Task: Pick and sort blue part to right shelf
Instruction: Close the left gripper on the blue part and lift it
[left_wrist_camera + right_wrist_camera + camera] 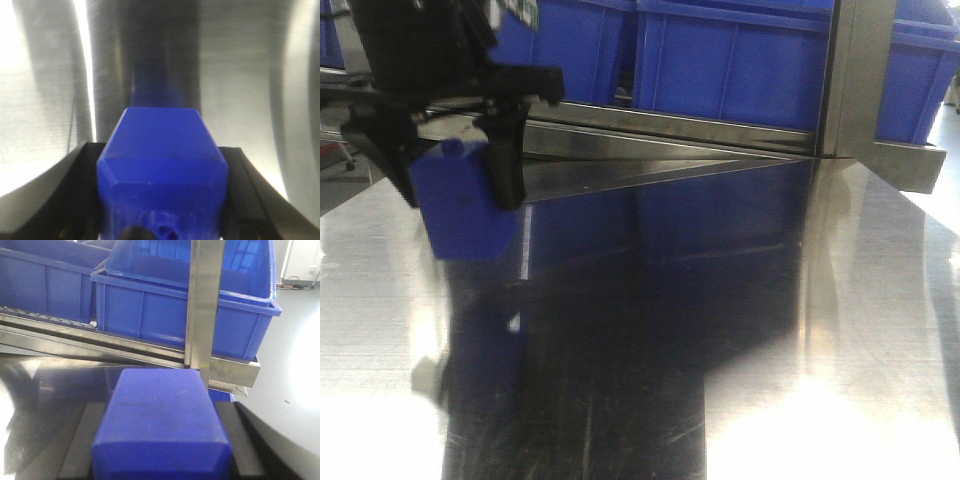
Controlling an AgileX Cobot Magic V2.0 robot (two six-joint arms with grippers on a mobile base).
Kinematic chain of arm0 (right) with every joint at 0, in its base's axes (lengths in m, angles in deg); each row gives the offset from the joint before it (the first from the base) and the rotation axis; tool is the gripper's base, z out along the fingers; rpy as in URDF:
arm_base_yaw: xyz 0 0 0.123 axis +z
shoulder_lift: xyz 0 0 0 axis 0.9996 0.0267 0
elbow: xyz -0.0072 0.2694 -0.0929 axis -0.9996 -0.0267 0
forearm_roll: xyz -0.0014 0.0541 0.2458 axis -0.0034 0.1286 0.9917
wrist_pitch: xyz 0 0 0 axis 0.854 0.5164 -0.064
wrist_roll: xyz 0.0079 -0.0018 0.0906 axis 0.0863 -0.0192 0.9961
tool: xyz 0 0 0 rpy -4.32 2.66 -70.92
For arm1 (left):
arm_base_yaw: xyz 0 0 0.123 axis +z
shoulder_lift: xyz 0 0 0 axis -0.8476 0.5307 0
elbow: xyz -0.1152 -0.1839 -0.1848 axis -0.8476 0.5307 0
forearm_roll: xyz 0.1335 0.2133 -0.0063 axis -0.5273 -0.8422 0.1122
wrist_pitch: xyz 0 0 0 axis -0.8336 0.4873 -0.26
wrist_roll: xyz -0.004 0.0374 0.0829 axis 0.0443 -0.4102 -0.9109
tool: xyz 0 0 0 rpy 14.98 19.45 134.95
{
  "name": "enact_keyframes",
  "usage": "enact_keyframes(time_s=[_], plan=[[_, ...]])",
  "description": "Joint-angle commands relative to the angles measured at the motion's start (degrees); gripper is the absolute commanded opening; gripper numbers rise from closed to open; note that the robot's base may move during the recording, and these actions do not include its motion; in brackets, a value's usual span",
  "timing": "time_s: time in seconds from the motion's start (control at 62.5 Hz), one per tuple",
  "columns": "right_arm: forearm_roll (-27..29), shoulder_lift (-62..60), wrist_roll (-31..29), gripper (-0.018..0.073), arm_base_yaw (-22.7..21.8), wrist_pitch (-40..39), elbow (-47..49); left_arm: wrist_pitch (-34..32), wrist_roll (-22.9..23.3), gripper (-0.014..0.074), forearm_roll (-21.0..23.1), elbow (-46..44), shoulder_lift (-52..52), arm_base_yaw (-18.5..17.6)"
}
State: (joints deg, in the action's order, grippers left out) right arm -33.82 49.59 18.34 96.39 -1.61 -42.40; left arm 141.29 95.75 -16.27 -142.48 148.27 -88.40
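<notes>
**Two blue parts gripped, bins ahead**

A polished steel table (620,400) fills the foreground, backed by a metal rack with blue bins (740,60). The blue part (465,215) hangs between the black fingers of the left gripper (455,185), which is closed on its sides, with the table just beneath it. The right gripper (162,440) appears clamped on another blue part (162,425), seen only from its own wrist camera.

Straight ahead of the right gripper stands the rack's steel post (205,305), with a tilted rail (100,342) below it. Behind the post sits the nearest bin (150,315), and a second bin (45,280) lies off to the gripper's left.

The step looks like the carry to the shelf. Doing it well probably means lifting the part above the bin rim, steering round the post, and releasing only once the part is fully over the opening.

Only the bins' outer walls and a strip of the nearest bin's inner wall show. The floors are hidden, so what they hold cannot be told.
</notes>
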Motion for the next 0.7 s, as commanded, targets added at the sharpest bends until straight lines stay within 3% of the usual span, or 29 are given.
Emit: enact_keyframes(time_s=[0.0,0.176,0.288,0.448,0.688], plan=[[-0.64,0.11,-0.14,0.0368,-0.3,-5.23,1.55,-1.48,-7.47,0.0333,3.93,0.21,-5.96,-0.46],[-0.64,0.11,-0.14,0.0368,-0.3,-5.23,1.55,-7.69,-19.13,0.0333,10.19,7.73,-12.33,-0.46],[-0.64,0.11,-0.14,0.0368,-0.3,-5.23,1.55,-15.42,-23.21,0.0333,11.01,13.19,-16.79,-0.46],[-0.64,0.11,-0.14,0.0368,-0.3,-5.23,1.55,-26.79,-23.48,0.0333,11.01,21.01,-24.0,0.75],[-0.64,0.11,-0.14,0.0368,-0.3,-5.23,1.55,-39.48,-23.38,0.0333,10.5,32.62,-36.42,6.06]])
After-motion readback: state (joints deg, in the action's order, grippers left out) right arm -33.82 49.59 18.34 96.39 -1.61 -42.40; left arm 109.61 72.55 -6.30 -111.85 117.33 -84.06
